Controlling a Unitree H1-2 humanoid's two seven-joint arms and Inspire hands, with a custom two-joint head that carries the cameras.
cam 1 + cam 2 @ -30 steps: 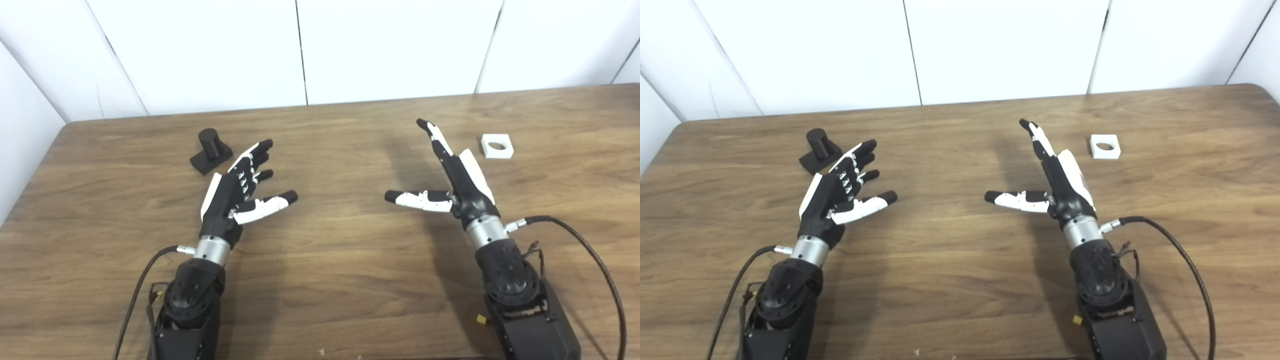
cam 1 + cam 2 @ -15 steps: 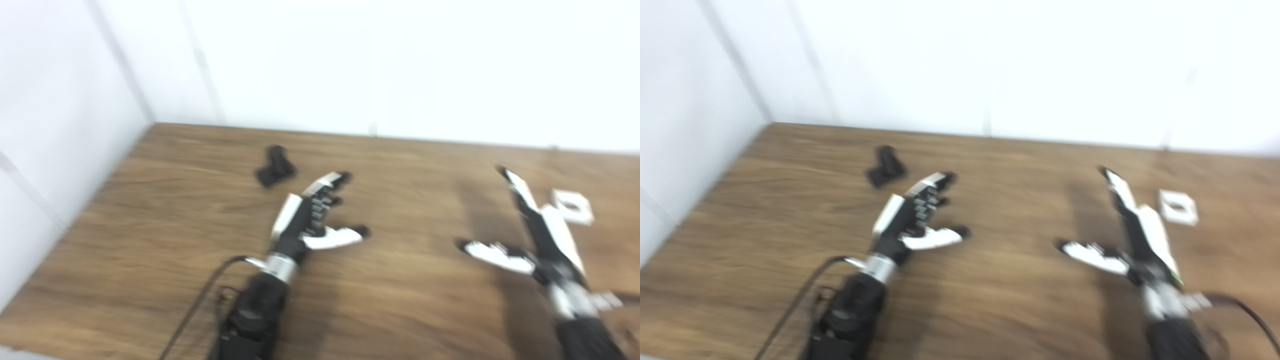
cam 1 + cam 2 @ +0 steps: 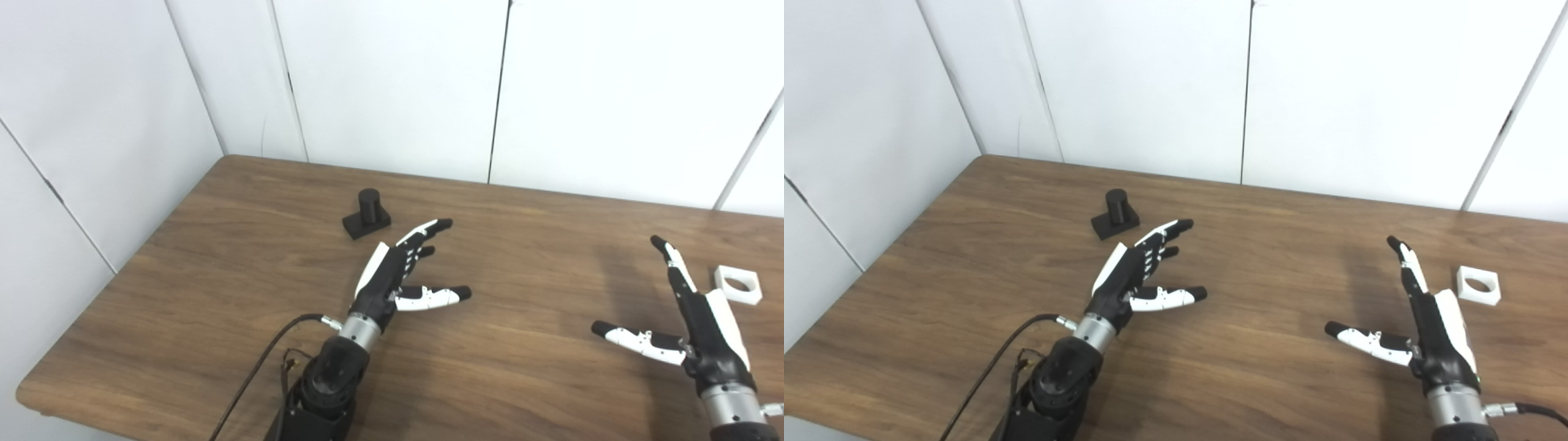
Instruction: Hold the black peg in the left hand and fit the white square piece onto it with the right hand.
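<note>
Above the table (image 3: 184,257), both hands spread and empty: left hand (image 3: 392,278) near the black peg (image 3: 366,213), right hand (image 3: 698,318) beside the white square piece (image 3: 738,285).

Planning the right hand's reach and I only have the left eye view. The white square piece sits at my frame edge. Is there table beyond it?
Observer: Yes. The right eye view shows more table to the right of the white square piece.
Operator: The right wrist is cropped for me. Anything attached there?
Observer: A black cable leaves the wrist below the right hand and runs off the frame's right edge.
</note>
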